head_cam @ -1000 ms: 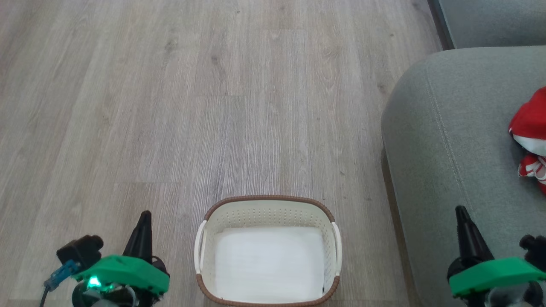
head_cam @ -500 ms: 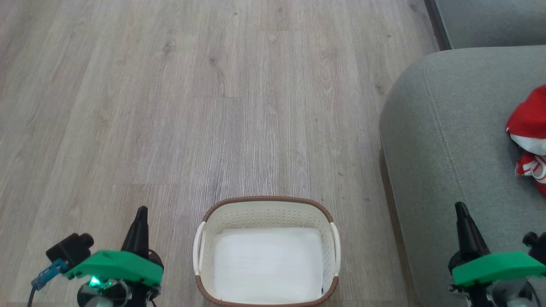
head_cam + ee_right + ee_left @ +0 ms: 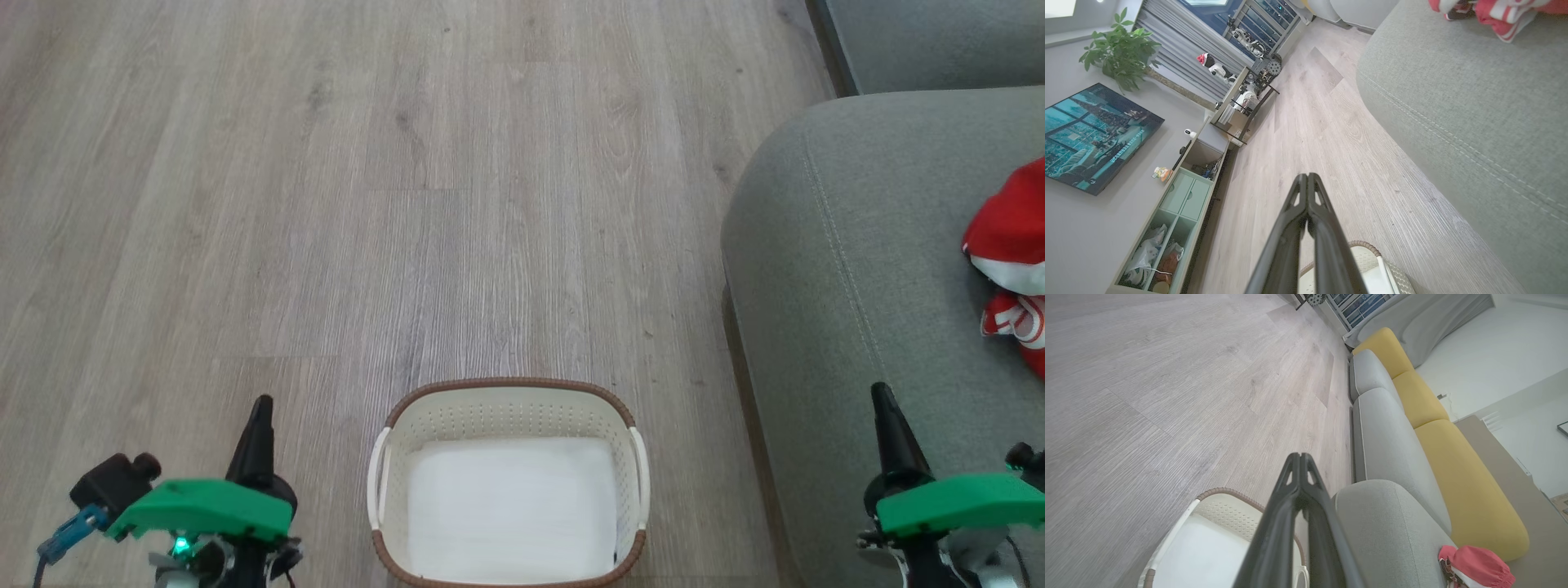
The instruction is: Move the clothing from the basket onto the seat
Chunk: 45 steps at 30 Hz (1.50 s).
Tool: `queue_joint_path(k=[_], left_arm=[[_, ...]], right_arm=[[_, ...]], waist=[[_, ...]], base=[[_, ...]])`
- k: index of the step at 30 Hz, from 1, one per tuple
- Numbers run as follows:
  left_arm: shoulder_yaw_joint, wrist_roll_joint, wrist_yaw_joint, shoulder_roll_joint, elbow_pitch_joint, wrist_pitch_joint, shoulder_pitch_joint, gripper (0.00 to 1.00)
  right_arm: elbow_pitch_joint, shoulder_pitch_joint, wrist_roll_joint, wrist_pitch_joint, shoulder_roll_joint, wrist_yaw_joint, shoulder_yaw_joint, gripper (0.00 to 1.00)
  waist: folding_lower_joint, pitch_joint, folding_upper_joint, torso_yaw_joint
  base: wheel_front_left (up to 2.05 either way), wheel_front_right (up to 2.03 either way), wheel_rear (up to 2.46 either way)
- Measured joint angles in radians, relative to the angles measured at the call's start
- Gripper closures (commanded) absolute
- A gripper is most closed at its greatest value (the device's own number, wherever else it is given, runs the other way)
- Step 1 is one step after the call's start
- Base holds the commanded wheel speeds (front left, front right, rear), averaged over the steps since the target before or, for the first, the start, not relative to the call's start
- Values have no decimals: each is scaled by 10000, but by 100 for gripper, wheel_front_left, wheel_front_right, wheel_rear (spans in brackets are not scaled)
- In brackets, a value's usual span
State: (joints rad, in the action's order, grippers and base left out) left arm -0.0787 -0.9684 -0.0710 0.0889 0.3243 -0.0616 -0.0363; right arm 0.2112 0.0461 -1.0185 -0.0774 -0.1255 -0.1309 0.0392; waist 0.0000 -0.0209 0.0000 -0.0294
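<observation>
One pale plank floor (image 3: 326,204), grey seat (image 3: 857,286), basket (image 3: 506,412)

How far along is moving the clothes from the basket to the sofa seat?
Looks done: the basket holds just its white sheet, and the red clothing lies on the seat. In hand: nothing; the left gripper and right gripper are shut and empty. Left: nothing visible.

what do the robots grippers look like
The left gripper and right gripper each have two long, black, tapering fingers with slotted tips, under a bright green cover. Beside the left one sit a black camera block, a blue plug with a dark cable, and a green light.
</observation>
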Motion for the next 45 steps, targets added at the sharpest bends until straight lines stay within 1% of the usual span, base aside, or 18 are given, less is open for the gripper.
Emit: queue_joint_path(k=[18,45], left_arm=[[502,-1856,-148,-117,-115,514,-1,100],[1129,-4535,-357,-316,-307,1229,-52,100]], right_arm=[[188,-220,-1756,481,244,0,221,100],[466,-686,-4272,1237,435,0,537,100]], waist=[[0,53,0,87],[0,129,0,212]], base=[[0,0,0],[0,0,0]])
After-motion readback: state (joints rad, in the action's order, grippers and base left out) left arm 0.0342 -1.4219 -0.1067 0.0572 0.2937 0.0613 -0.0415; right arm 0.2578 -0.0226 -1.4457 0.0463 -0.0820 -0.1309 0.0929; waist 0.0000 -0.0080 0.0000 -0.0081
